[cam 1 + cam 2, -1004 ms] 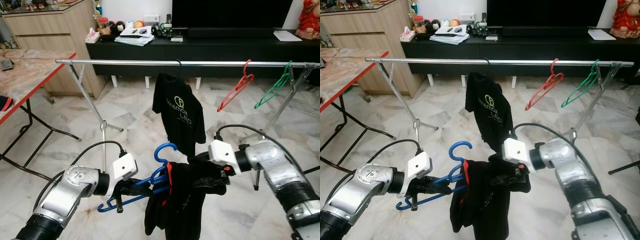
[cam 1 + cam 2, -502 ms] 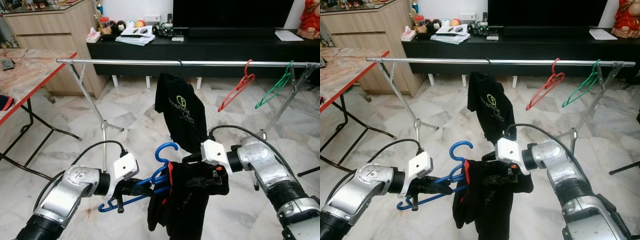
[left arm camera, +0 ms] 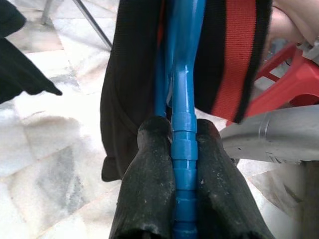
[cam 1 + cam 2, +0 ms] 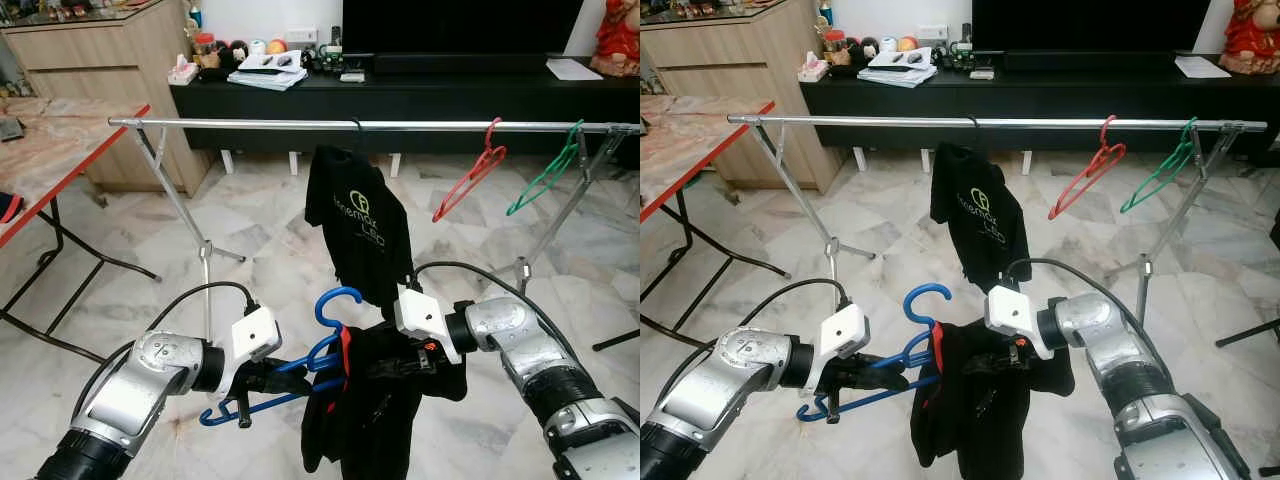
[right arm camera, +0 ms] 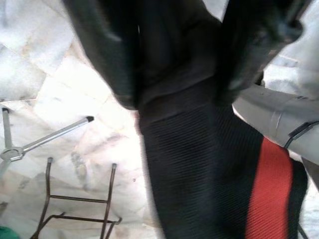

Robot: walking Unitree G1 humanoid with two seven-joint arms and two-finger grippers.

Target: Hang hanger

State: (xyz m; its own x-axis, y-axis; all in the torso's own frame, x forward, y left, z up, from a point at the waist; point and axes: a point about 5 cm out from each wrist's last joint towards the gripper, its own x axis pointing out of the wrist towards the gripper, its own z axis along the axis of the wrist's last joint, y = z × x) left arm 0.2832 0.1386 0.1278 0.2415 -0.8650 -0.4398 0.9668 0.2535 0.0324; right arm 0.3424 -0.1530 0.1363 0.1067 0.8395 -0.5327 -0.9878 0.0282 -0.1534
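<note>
Held low over the marble floor (image 4: 270, 260), in front of the rail (image 4: 250, 125) and well below it: blue hanger (image 4: 318, 352), hook up, with a black garment (image 4: 375, 410) draped on it. Left end effector (image 3: 183, 149) pressed together on the hanger's blue bar, one finger (image 3: 149, 164) either side. Right end effector (image 5: 177, 64) pinched on the garment's black cloth, beside its red stripe (image 5: 266, 199). Hung on the rail: black shirt (image 4: 360, 225) at the middle, red hanger (image 4: 470, 175) and green hanger (image 4: 545, 175) toward the right end. Stood behind: dark TV bench (image 4: 450, 95). Seen at far left: red-edged counter (image 4: 60, 150).
</note>
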